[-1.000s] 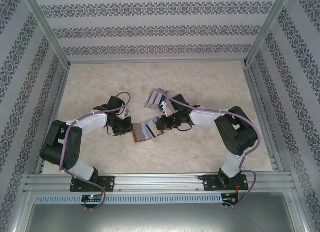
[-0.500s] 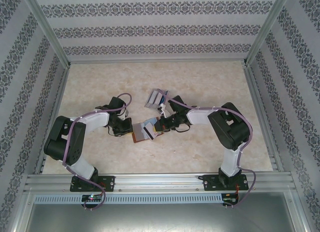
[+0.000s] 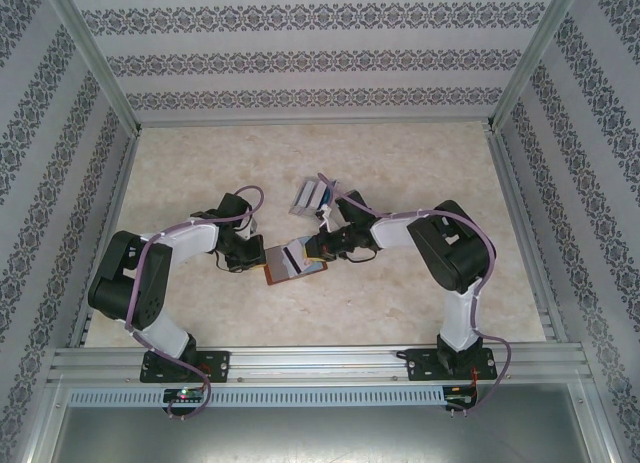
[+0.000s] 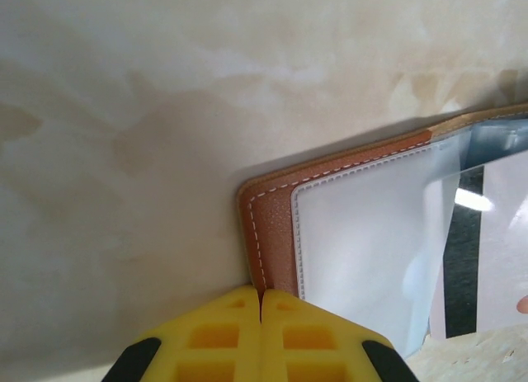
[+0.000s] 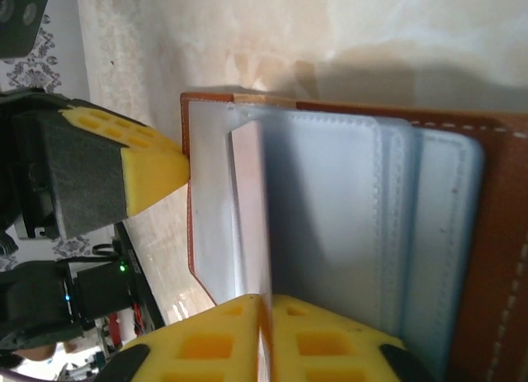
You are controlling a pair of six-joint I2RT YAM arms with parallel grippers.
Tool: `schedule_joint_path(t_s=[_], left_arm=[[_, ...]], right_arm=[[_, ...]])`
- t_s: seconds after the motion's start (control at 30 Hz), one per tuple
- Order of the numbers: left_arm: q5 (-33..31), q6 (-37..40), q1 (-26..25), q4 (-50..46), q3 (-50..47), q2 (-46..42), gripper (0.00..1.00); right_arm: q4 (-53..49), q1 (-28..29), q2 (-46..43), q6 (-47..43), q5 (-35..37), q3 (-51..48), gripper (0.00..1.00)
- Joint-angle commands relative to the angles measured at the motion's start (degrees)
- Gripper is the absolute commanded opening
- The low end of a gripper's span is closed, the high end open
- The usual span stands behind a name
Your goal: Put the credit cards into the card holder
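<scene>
Stitched brown card holder [image 4: 275, 225], seemingly leather

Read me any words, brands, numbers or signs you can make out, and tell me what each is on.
No text can be read.
The card at the open wallet shows a dark stripe and a pale face, but no lettering I can make out.
The cards lying beyond the wallet are too small in the picture to read.
</scene>
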Motion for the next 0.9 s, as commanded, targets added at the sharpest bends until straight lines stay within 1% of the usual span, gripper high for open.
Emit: schedule_joint_path(t_s=[0.0, 0.13, 0.2, 0.27, 0.47, 0.57, 0.73, 0.87], left_arm=[[-2.9, 1.4, 0.0, 1.5, -0.1, 1.9, 0.00], [-3.0, 1.5, -0.1, 1.4, -0.1, 2.1, 0.00], [-3.1, 1.7, -0.1, 1.4, 0.0, 2.0, 0.00], [-3.3, 1.9, -0.1, 1.2, -0.1, 2.0, 0.00], [-3.5, 2.1, -0.1, 1.3, -0.4, 1.8, 0.00], [-3.6, 2.2, -0.1, 1.4, -0.5, 2.0, 0.00], [-3.2, 1.9, 0.0, 1.9, -0.9, 1.7, 0.00], [-3.3, 1.8, 0.0, 2.1, -1.2, 1.5, 0.00]], right_arm=[[4.2, 0.8, 0.9, 3.2, 1.4, -0.4, 0.16], [4.0, 1.4, 1.1, 4.0, 1.9, 0.2, 0.17], [3.0, 1.5, 0.5, 3.4, 2.6, 0.1, 0.22], [0.9, 1.4, -0.6, 2.1, 3.8, 0.0, 0.24], [-2.7, 1.6, -2.2, -0.3, 5.8, -0.2, 0.24], [-2.8, 2.0, -1.9, -0.4, 5.1, 0.2, 0.09], [-2.1, 3.4, -1.8, 1.1, 6.0, 0.4, 0.00], [0.3, 4.3, -2.1, 3.4, 8.3, -0.2, 0.00]])
